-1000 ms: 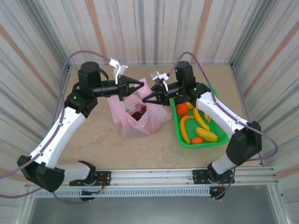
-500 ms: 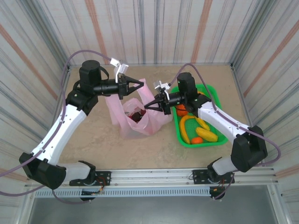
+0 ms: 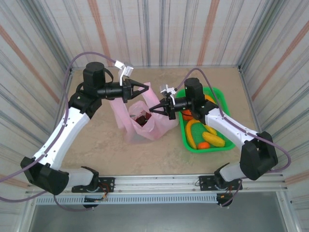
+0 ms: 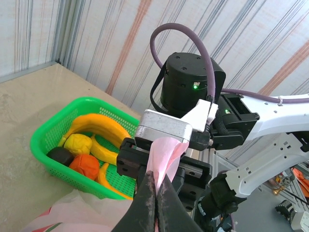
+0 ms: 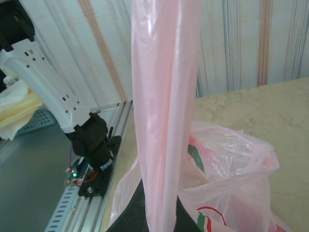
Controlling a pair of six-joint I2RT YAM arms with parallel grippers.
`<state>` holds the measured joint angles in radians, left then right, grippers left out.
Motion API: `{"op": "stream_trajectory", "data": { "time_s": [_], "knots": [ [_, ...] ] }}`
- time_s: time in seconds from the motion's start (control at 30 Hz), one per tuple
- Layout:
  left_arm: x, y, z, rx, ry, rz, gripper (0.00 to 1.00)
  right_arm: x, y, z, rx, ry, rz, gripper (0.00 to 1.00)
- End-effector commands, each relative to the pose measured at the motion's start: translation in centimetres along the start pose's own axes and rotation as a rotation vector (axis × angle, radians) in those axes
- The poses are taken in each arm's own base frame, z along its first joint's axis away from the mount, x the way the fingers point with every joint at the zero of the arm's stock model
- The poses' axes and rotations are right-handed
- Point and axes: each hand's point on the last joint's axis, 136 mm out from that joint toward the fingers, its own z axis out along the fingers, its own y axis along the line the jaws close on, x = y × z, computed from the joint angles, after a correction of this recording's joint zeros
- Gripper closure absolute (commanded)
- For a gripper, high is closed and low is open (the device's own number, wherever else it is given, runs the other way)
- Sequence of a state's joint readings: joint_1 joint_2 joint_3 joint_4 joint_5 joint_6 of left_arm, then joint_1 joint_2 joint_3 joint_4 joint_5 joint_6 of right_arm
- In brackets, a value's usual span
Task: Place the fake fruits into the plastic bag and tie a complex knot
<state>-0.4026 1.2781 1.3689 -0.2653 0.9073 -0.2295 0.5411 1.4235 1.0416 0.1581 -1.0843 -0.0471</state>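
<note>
My left gripper and right gripper are each clamped on handles of the bag at mid-table, with something red inside, but most fruits lie in the basket at its 3 o'clock, and the knot is not yet tied.

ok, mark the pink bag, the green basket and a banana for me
pink bag (image 3: 145,129), top view, front of its body.
green basket (image 4: 46,137), left wrist view, left mesh wall.
banana (image 3: 214,140), top view, middle of the near one.
</note>
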Motion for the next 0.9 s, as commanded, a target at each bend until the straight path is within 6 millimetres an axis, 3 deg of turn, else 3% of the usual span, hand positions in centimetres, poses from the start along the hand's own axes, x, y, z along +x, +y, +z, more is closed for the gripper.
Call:
{"op": "stream_trajectory", "data": {
  "time_s": [0.0, 0.23, 0.43, 0.67, 0.8, 0.87],
  "knots": [
    [-5.0, -2.6, -2.3, 0.01, -0.145, 0.152, 0.89, 2.2, -0.5, -0.4, 0.046, 0.039, 0.115, 1.0],
    [-5.2, -4.9, -5.1, -0.027, -0.197, 0.195, 0.44, 1.2, -1.3, -1.2, 0.099, 0.007, 0.085, 1.0],
    [-4.4, -5.8, -8.6, -0.17, -0.263, 0.21, 0.24, 0.5, -1.7, -2.0, 0.142, -0.018, 0.062, 1.0],
    [2.3, -2.0, -13.2, -0.514, -0.373, 0.179, 0.14, 0.4, -2.0, -2.7, 0.205, -0.045, 0.051, 1.0],
    [6.5, -0.5, -14.0, -0.577, -0.393, 0.182, 0.02, 0.2, -1.9, -2.8, 0.217, -0.051, 0.051, 1.0],
    [8.4, 0.5, -14.0, -0.599, -0.389, 0.166, 0.01, 0.1, -1.8, -2.9, 0.221, -0.054, 0.05, 1.0]
  ]
}}
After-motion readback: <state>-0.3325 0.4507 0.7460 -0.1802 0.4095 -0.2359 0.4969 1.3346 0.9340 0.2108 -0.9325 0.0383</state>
